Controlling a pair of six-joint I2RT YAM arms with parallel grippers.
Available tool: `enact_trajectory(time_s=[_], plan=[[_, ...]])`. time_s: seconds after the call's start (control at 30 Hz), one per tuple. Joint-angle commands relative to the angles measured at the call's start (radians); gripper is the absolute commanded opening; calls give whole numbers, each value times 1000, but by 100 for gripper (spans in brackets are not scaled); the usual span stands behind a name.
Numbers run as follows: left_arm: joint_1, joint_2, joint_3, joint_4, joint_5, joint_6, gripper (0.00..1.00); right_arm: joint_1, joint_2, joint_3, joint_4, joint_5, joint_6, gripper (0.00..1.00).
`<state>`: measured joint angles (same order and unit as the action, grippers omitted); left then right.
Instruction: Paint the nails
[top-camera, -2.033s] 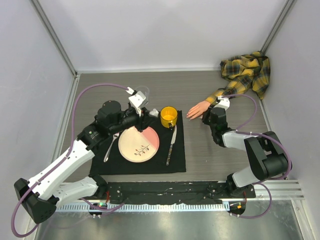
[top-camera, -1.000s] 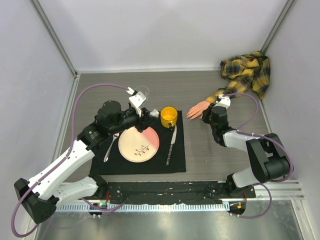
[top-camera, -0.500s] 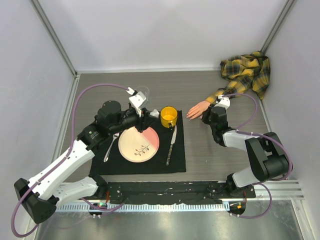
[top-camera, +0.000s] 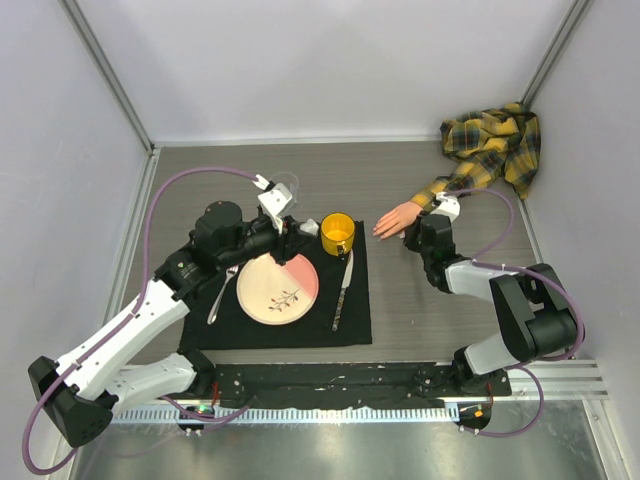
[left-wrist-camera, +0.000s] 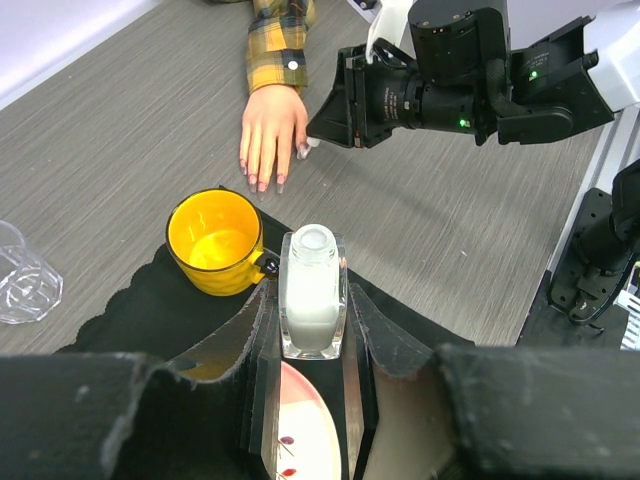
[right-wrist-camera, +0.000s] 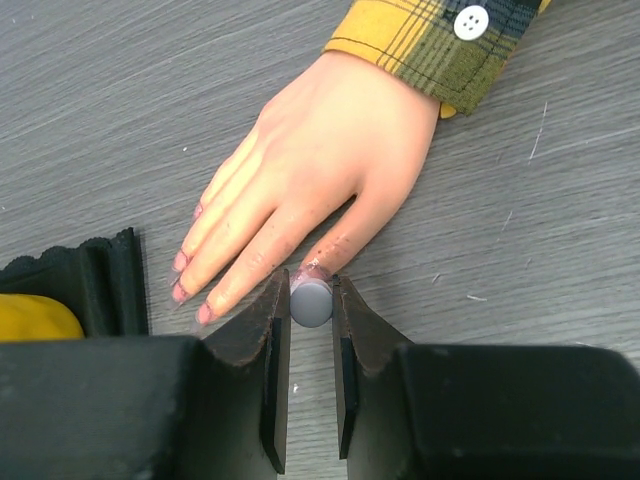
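The pale mannequin hand (top-camera: 396, 219) lies palm down on the table, with a yellow plaid sleeve (right-wrist-camera: 440, 40) at its wrist. Its nails (right-wrist-camera: 181, 262) look pinkish in the right wrist view. My right gripper (right-wrist-camera: 310, 292) is shut on a small round grey cap (right-wrist-camera: 311, 303), which sits right at the thumb tip (right-wrist-camera: 322, 266); anything below the cap is hidden. My left gripper (left-wrist-camera: 312, 300) is shut on a clear, uncapped bottle (left-wrist-camera: 313, 290) holding white liquid, held upright over the black mat beside the yellow cup.
A black mat (top-camera: 355, 320) carries a pink-and-cream plate (top-camera: 277, 287), a fork (top-camera: 222, 292), a knife (top-camera: 342, 290) and a yellow cup (top-camera: 338, 233). A clear glass (top-camera: 285, 187) stands behind the left gripper. The plaid shirt (top-camera: 492, 145) is heaped in the far right corner.
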<state>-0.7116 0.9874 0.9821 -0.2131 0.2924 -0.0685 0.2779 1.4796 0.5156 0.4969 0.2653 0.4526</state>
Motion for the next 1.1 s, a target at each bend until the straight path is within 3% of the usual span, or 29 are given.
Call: enact_trajectory(time_s=[0.0,0.2,0.4,1.07], plan=[[-2,-7,3,73,22,15,0,-3,-28,-14,28,-12,20,1],[-2,-6,4,73,21,16,0,-3,-59,-46,103,-69,38,1],[0,-4,3,73,25,16,0,-12,-136,-39,43,-5,28,0],[-2,-9,4,73,22,21,0,-28,2,43,54,-57,-37,1]])
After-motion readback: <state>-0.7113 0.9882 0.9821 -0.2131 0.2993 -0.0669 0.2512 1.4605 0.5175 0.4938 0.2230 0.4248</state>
